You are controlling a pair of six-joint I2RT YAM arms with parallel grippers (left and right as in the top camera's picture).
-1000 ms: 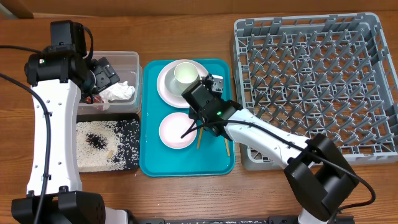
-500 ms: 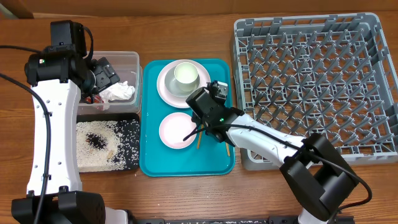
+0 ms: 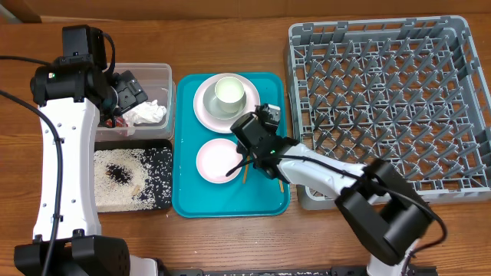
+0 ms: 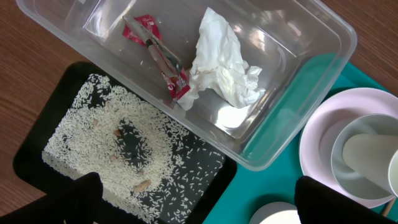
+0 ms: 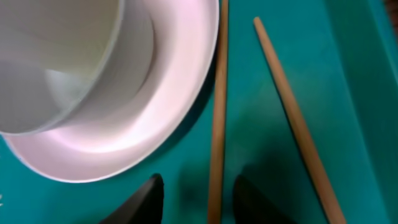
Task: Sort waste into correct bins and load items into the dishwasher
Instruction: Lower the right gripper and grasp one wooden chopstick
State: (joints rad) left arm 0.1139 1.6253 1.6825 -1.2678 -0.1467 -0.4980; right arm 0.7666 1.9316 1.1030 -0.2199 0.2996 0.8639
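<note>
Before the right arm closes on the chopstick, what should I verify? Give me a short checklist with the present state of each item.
1. One chopstick lies between the right gripper fingers: ok.
2. Gap on each side of it, nothing pinched yet: ok.
3. Both chopsticks caught together: not ok; the second chopstick lies outside the fingers.
4. Plate rim apart from the chopstick: cannot tell; they run very close.
5. Dish rack has room for it: ok.
6. Left gripper open, away over the clear tub: ok.
</note>
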